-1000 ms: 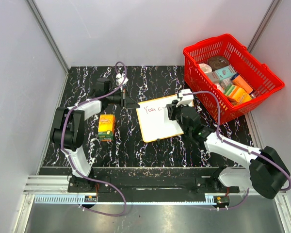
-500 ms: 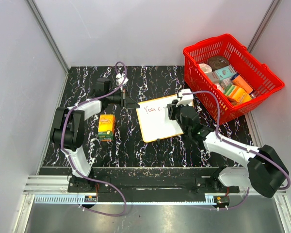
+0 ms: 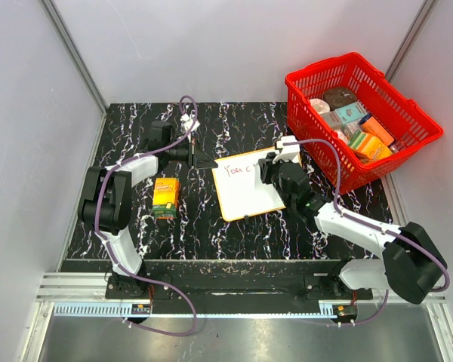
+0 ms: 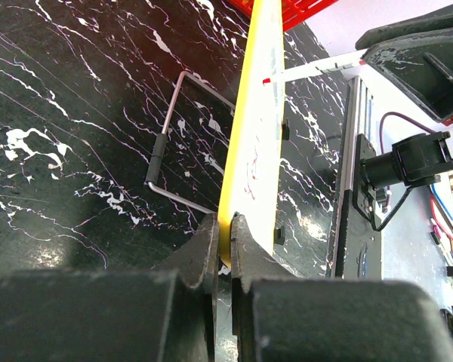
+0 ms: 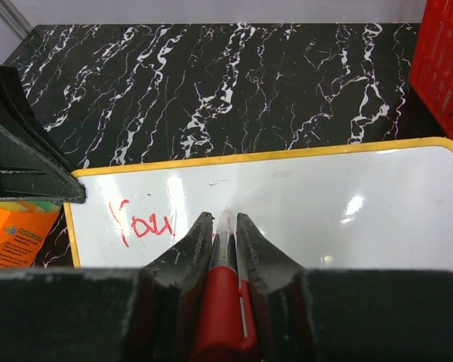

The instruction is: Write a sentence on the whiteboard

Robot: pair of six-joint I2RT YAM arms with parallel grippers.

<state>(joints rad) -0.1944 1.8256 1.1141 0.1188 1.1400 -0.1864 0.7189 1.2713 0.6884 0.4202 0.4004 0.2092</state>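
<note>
Yellow-rimmed white whiteboard (image 3: 245, 194), red marker (image 5: 223, 302), red basket (image 3: 321, 65), black white-veined table (image 3: 234, 121).

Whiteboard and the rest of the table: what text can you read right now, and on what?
"You c": red marker writing on the whiteboard.
Orange box: print too small to read.
Packages in the red basket: labels too small to read.

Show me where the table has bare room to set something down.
Widest is the near strip of table, in front of the whiteboard. Also the far strip behind it, left of the red basket. Crowded between the right gripper and that basket.
</note>
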